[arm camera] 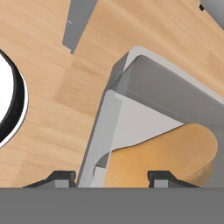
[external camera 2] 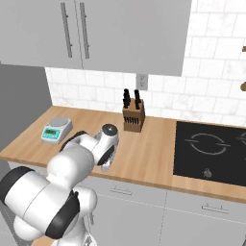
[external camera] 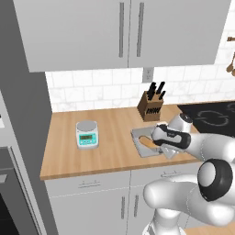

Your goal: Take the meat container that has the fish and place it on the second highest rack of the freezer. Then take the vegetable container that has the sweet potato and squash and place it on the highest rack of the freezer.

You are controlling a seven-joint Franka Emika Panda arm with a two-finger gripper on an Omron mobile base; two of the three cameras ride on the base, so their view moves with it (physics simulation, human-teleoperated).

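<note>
Clearly the gripper [arm camera: 113,177] hovers with jaws open astride the tray [arm camera: 98,144] rim; the orange food [arm camera: 175,153] could block one finger, spoiling the grip.

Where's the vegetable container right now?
The vegetable container sits on the wooden counter near its front edge, right of the kitchen scale and in front of the knife block, directly under the gripper.

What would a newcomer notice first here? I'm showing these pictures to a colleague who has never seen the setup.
Probably the big white arm bent low over the wooden counter, its gripper open astride the rim of the vegetable container holding the sweet potato and squash. Next, the teal kitchen scale to the tray's left and the knife block by the tiled wall.
</note>
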